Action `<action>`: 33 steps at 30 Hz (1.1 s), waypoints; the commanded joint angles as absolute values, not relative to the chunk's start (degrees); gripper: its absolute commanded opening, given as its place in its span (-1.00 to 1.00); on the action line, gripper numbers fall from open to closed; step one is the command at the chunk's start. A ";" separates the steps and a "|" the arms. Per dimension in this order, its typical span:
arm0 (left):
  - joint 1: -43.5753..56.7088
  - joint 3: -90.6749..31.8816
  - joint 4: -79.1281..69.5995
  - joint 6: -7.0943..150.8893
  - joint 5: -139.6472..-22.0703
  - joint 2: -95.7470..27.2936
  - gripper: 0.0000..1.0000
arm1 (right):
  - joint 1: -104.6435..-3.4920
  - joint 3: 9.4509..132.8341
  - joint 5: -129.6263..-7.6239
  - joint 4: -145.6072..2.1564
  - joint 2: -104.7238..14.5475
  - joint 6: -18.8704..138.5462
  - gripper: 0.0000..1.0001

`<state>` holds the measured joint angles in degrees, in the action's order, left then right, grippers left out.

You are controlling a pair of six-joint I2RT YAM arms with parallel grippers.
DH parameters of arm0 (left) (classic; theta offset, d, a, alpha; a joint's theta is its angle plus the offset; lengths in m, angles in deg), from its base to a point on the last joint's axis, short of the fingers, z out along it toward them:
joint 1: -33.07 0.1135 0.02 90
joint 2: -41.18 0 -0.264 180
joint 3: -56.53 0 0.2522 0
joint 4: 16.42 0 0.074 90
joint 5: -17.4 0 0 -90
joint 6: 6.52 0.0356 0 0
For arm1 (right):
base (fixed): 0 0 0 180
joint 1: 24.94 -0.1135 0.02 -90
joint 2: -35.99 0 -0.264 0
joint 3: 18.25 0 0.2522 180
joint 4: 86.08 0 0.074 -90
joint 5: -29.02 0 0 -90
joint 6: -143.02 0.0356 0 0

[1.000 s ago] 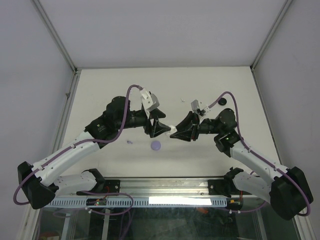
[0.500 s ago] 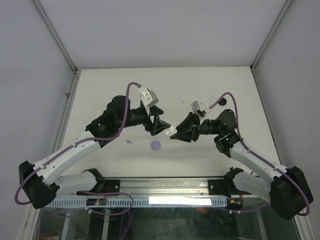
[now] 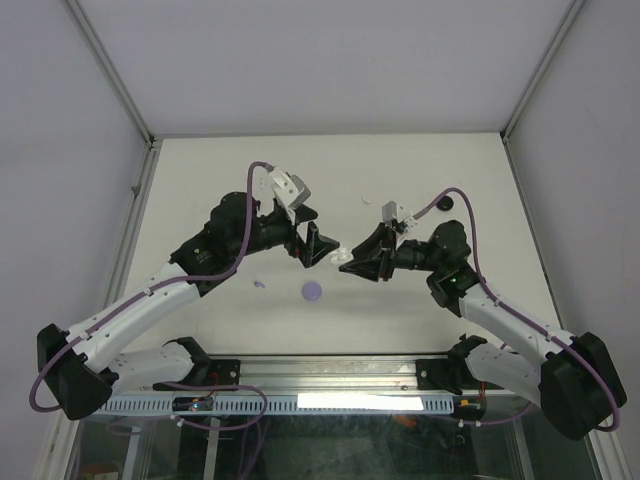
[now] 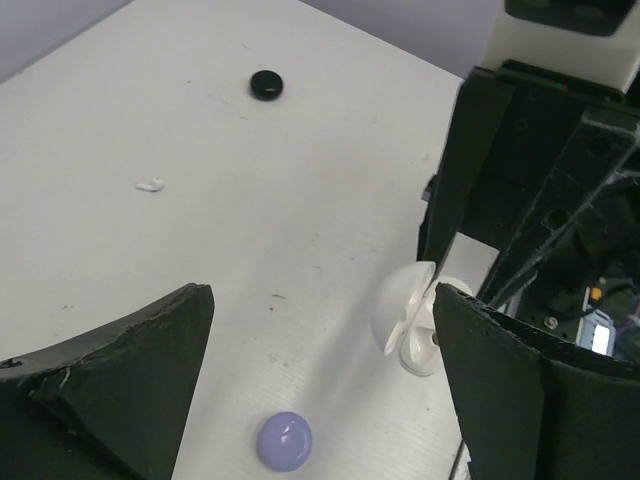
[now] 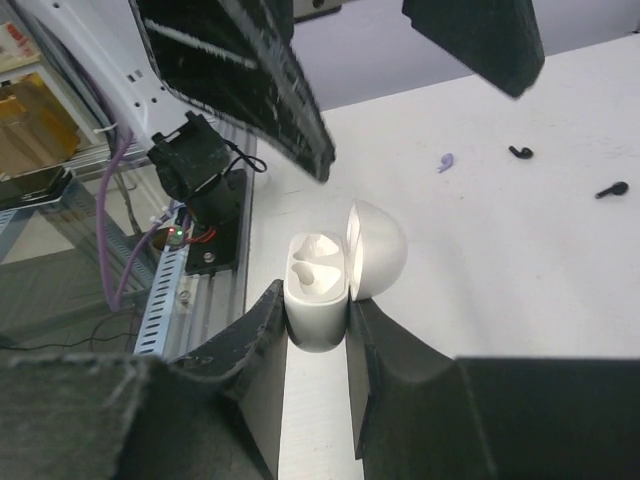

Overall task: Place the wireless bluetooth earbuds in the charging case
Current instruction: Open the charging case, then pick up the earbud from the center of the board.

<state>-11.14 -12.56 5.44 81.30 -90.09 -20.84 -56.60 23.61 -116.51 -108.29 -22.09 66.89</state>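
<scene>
My right gripper (image 5: 315, 302) is shut on the base of a white charging case (image 5: 318, 285), whose lid (image 5: 378, 250) stands open. I cannot tell whether its white wells hold anything. In the top view the case (image 3: 340, 257) hangs above the table between both grippers. My left gripper (image 4: 320, 370) is open and empty, and the case (image 4: 412, 318) sits just inside its right finger (image 4: 530, 390). A lavender earbud (image 5: 445, 161) and two black earbuds (image 5: 519, 152) (image 5: 612, 188) lie on the table. A white earbud (image 4: 150, 185) lies farther back.
A closed lavender case (image 3: 313, 291) lies on the table below the grippers and also shows in the left wrist view (image 4: 284, 441). A black round case (image 3: 445, 202) sits at the back right. The metal rail (image 3: 330, 375) runs along the near edge.
The left gripper has shifted slightly toward the far side. The white case has stayed with the right gripper. The left gripper stays open beside it.
</scene>
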 commanded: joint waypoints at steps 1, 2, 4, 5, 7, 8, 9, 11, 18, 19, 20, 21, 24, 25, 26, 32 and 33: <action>-9.78 -12.18 1.74 78.25 -81.14 -18.98 0.91 | -56.85 22.34 -109.01 -108.64 -21.84 62.90 -1.00; -9.47 -12.24 1.86 77.72 -78.34 -19.13 0.94 | -56.85 21.87 -107.54 -108.49 -21.84 62.54 -1.00; -8.54 -12.20 1.95 76.74 -73.21 -19.60 0.98 | -56.86 21.14 -105.09 -108.51 -21.69 61.86 -1.00; -7.99 -12.21 2.09 76.30 -70.95 -19.94 0.98 | -56.87 20.72 -103.99 -108.67 -21.59 61.68 -1.00; -6.65 -12.56 2.67 75.54 -66.88 -21.21 0.98 | -56.92 19.76 -101.40 -109.04 -20.96 61.29 -1.00; -5.66 -13.06 3.13 74.96 -65.63 -22.01 0.98 | -56.85 19.32 -100.01 -109.06 -20.62 60.95 -1.00; -4.47 -13.51 3.58 74.38 -64.78 -23.08 0.98 | -56.85 18.78 -98.69 -109.14 -20.27 60.81 -1.00; -2.34 -14.65 4.44 72.76 -63.24 -25.47 0.98 | -56.84 17.81 -96.19 -109.64 -19.68 60.56 -1.00; 3.56 -20.92 7.46 70.63 -57.43 -36.92 0.98 | -56.78 16.71 -92.95 -109.56 -19.02 59.84 -1.00; 4.46 -22.25 8.09 70.48 -56.84 -38.98 0.98 | -56.78 16.69 -92.90 -109.46 -19.03 59.81 -1.00; 5.35 -23.73 8.92 70.07 -56.44 -41.36 0.98 | -56.77 16.62 -92.71 -109.30 -19.10 59.72 -1.00; 6.44 -25.34 9.81 69.72 -56.40 -44.08 0.98 | -56.77 16.60 -92.45 -109.20 -19.11 59.56 -1.00; 9.56 -29.57 10.95 69.60 -57.70 -50.79 0.98 | -56.76 16.69 -92.04 -108.55 -19.41 59.14 -1.00; 10.27 -30.84 10.98 69.64 -58.08 -52.59 0.98 | -56.80 16.73 -92.02 -108.53 -19.57 59.09 -1.00; 10.97 -32.24 11.00 69.72 -58.59 -54.41 0.98 | -56.77 16.73 -91.97 -108.53 -19.78 59.04 -1.00; 15.74 -41.77 12.87 70.11 -61.58 -65.07 0.87 | -56.85 17.10 -92.29 -108.62 -21.21 59.22 -1.00; 16.38 -43.06 13.28 70.42 -62.33 -66.63 0.76 | -56.86 17.12 -92.34 -108.70 -21.29 59.26 -1.00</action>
